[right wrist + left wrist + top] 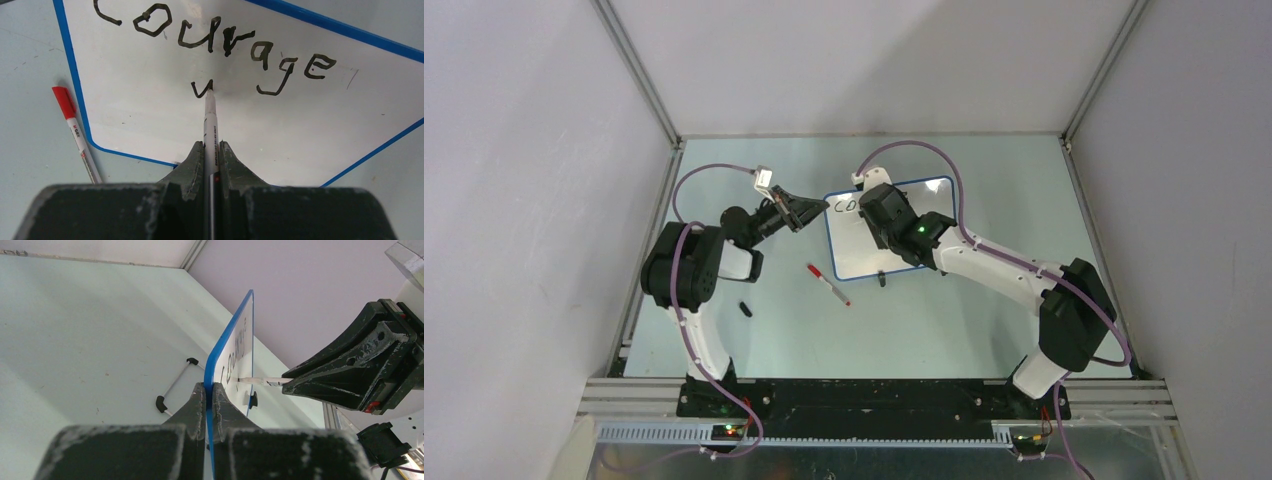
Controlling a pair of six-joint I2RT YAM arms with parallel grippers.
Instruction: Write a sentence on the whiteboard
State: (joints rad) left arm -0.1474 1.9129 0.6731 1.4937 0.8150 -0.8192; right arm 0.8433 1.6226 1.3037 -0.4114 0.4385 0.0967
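Note:
The whiteboard [852, 252] with a thin blue rim stands tilted at mid table. My left gripper [812, 212] is shut on its left rim [210, 388]. My right gripper [876, 208] is shut on a white marker [210, 131] whose tip touches the board face. The sentence [227, 44] reads "courage" in black on the top line, with one "v"-like stroke [199, 90] under it at the marker tip. The board [239, 340] shows edge-on in the left wrist view, with the marker [260, 381] against it.
A red-capped pen [827, 283] lies on the table in front of the board's left corner and also shows in the right wrist view [75, 131]. A small black cap [745, 309] lies nearer the left arm. The board's black foot [881, 279] and wire stand [172, 388] rest on the table.

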